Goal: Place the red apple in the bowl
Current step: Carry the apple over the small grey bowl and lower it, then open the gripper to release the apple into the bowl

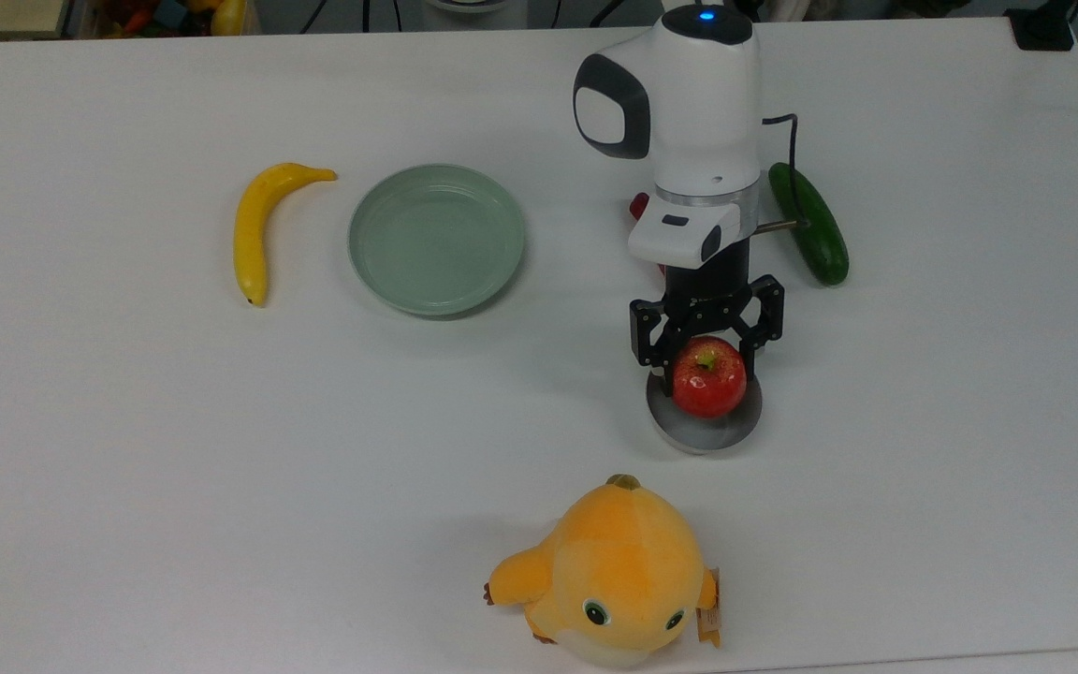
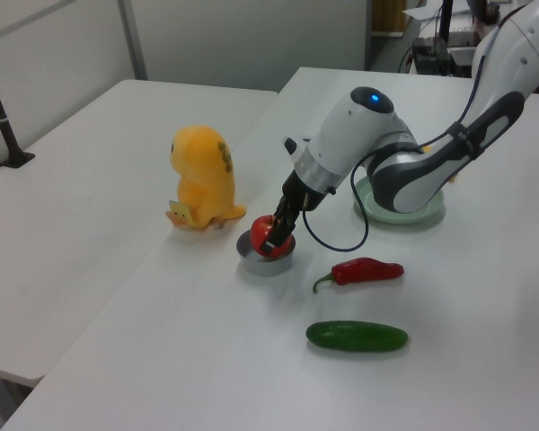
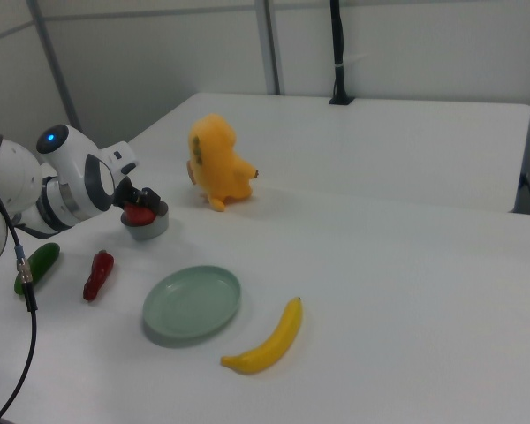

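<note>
Nearly done, the apple [image 1: 708, 377] was held pinched in the gripper [image 1: 707, 348] just inside the bowl [image 1: 728, 431]; only release remained

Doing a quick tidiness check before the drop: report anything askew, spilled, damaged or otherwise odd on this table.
Nothing stands out. The gripper holds the red apple over the bowl, which sits upright. The banana, plate, chili pepper, cucumber and plush toy lie apart, intact, with no spill.
</note>
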Motion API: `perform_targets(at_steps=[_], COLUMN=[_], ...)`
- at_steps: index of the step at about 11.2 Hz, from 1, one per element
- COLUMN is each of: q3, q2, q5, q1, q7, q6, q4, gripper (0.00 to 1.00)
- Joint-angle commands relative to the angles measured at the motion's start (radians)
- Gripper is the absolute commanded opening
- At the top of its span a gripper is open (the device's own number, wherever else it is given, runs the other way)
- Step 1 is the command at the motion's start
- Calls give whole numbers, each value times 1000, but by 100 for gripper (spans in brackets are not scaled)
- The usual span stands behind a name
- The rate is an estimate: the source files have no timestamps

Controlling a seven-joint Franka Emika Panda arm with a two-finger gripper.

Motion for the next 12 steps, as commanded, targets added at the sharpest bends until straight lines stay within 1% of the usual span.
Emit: perform_targets(at_steps=[1,2,3,7,9,10,12], q3=[-28,-28,-28,-28,-28,-30,-28], q2=[4,2,-1,-12,-47,-77,-148], q5=[-70,-70,-72,-69,-64,-63,-57], q1=[13,13,13,10,2,-2,-22], q7=[91,100,102,122,137,158,174], q6=[22,22,20,17,9,-15,-151], q4=[12,12,12,12,9,6,7], gripper=[52,87,100,100,100,100,100])
